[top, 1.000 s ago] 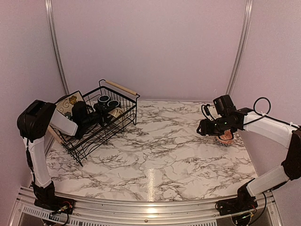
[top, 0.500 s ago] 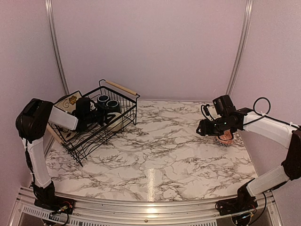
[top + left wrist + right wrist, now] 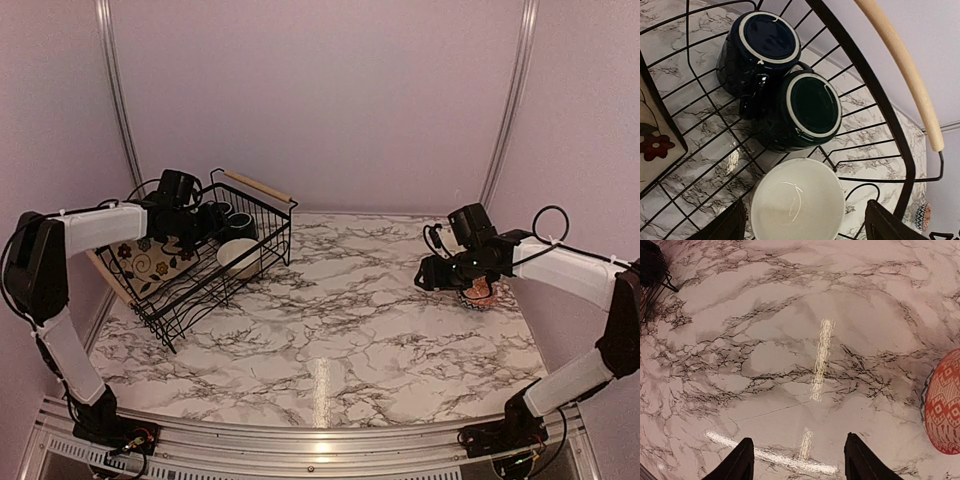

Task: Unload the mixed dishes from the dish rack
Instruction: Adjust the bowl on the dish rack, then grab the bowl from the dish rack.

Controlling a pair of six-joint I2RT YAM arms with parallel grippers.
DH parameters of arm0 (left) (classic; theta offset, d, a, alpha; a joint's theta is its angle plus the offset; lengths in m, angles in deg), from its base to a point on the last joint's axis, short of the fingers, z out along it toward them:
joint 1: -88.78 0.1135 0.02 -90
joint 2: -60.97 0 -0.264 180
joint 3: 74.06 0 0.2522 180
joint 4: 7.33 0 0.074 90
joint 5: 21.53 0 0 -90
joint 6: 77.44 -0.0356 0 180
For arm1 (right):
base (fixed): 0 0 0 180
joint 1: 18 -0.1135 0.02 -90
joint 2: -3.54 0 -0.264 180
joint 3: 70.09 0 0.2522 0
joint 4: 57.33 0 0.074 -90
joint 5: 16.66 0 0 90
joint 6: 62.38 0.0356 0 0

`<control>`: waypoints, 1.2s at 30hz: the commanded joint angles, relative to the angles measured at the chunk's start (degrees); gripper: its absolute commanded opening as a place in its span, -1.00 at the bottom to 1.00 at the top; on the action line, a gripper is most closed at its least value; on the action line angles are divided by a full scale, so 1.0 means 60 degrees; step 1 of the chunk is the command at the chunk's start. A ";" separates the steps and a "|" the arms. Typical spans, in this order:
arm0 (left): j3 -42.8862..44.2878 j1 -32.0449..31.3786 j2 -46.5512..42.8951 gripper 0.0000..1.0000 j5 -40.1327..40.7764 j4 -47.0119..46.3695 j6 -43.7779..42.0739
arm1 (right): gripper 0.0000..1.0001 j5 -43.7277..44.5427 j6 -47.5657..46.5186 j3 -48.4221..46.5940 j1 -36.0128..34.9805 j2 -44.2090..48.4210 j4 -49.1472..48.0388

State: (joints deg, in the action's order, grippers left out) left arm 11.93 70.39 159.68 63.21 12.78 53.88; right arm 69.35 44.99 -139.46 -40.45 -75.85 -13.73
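Note:
The black wire dish rack (image 3: pixel 262 240) stands at the table's far left, and its wooden handle (image 3: pixel 905 65) shows in the left wrist view. Inside it, two dark blue-green mugs (image 3: pixel 765 37) (image 3: pixel 810 107) sit upside down side by side. A white bowl (image 3: pixel 797 205) rests open side up beside them. A square cream plate with flowers (image 3: pixel 150 255) leans along the rack's left side. My left gripper (image 3: pixel 805 227) hangs open above the white bowl, one finger on each side, holding nothing. My right gripper (image 3: pixel 800 460) is open over bare marble at the right, beside a small red patterned bowl (image 3: pixel 945 410).
The patterned bowl (image 3: pixel 481 292) stands on the marble table (image 3: pixel 340 320) near the right wall, just behind my right gripper (image 3: pixel 438 274). Pink walls close in on the left, back and right. A metal rail runs along the near edge.
My left gripper has opened wide and turned, shifting a little over the rack. The square plate now lies lower and flatter in the rack. The right arm has barely moved.

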 commanded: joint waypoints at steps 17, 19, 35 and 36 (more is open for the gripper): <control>0.2293 -0.0641 0.2675 -0.23 0.2943 0.3724 -0.1746 | 0.19 0.0622 0.0036 -0.0222 -0.0212 0.0649 0.0441; 0.2362 -0.0647 0.2627 -0.41 0.3051 0.3736 -0.1842 | 0.19 0.0621 0.0057 -0.0239 -0.0212 0.0637 0.0436; 0.2740 -0.0647 0.2339 -1.00 0.2699 0.3854 -0.1870 | 0.18 0.1216 0.0405 -0.0383 -0.0701 0.0932 0.0798; 0.2704 -0.0645 0.2125 -1.00 0.2713 0.3886 -0.1852 | 0.19 0.1245 0.0420 -0.0388 -0.0709 0.0976 0.0784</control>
State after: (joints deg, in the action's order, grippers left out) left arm 27.12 66.39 175.46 78.97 34.63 42.75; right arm 75.07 46.54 -139.53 -43.97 -72.07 -10.64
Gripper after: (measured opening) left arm 0.084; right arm 0.591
